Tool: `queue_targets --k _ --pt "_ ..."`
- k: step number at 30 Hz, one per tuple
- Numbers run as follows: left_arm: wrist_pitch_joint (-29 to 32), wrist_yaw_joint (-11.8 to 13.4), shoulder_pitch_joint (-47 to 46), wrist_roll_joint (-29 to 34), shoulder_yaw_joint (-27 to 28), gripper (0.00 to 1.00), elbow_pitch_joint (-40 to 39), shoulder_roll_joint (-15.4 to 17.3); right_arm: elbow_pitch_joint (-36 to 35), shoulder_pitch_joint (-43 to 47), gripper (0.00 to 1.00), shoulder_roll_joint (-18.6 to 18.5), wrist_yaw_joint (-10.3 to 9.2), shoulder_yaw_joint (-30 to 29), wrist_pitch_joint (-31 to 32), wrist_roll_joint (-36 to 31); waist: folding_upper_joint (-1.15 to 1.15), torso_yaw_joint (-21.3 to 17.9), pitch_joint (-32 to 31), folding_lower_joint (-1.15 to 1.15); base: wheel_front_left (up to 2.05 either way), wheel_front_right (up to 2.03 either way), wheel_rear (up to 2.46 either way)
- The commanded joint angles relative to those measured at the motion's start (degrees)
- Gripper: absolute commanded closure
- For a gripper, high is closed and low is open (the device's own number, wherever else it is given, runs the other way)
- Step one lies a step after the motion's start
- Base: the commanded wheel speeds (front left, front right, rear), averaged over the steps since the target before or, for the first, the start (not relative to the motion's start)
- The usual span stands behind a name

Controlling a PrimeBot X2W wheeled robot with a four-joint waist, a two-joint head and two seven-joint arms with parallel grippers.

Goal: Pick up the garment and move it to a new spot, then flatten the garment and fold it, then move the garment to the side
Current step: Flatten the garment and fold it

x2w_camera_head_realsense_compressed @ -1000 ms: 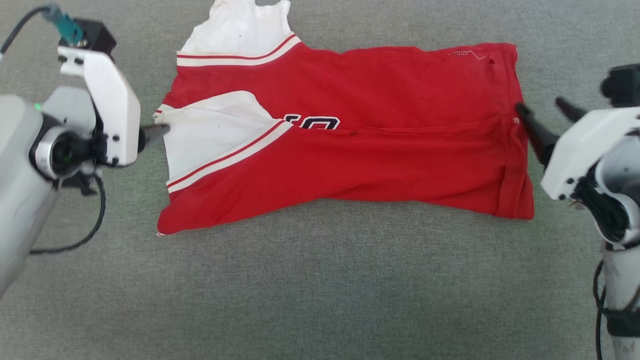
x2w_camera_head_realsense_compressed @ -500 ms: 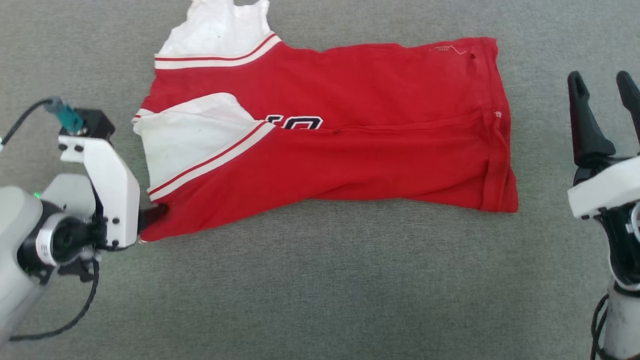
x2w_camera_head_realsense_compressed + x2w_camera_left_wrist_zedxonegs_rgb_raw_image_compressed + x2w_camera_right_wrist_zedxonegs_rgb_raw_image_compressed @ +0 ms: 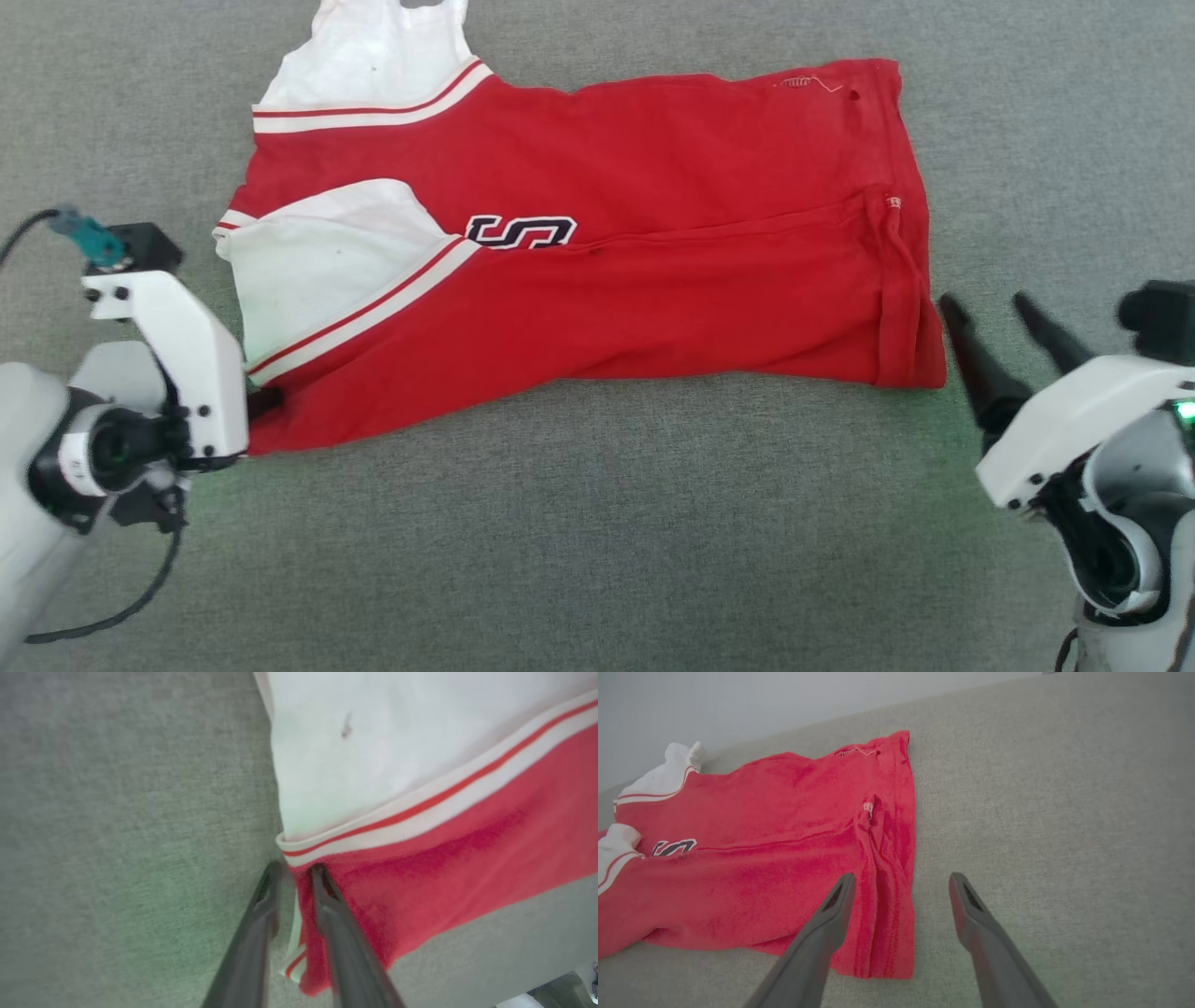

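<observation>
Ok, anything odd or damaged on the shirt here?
The garment has a small dark mark on its white sleeve, and what looks like a small hole beside loose white stitching near the far hem corner. The sleeve lies folded across the front, hiding part of the lettering.

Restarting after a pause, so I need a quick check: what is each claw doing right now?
Left claw: closing on the shirt, fingers around its edge near a corner.
Right claw: open, holding nothing, beside the shirt's hem.

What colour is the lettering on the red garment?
On the garment, the lettering is dark, nearly black, outlined white; head view shows it best.
</observation>
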Motion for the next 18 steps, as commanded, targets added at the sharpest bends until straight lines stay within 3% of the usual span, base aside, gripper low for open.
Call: queue_targets --k 1,6,18 --pt "1.2 -0.1 2.9 -0.6 -2.6 1.0 0.9 -2.6 0.2 0.3 0.0 0.1 -0.02 0.5 2.0 0.8 -0.01 0.2 -0.1 0.0 0.0 0.0 0.0" --pt "1.4 -0.8 2.0 -0.1 -3.2 1.0 0.2 -3.8 2.0 -0.3 0.0 0.0 -0.02 1.7 10.8 0.5 -0.01 1.5 -0.2 0.0 0.0 0.0 0.0" --pt "0.8 -2.6 0.0 0.8 -3.9 1.0 0.4 -6.4 11.5 -5.3 0.0 -1.3 -0.02 -0.1 22.3 -4.0 -0.01 5.2 0.5 0.0 0.0 0.0 0.0"
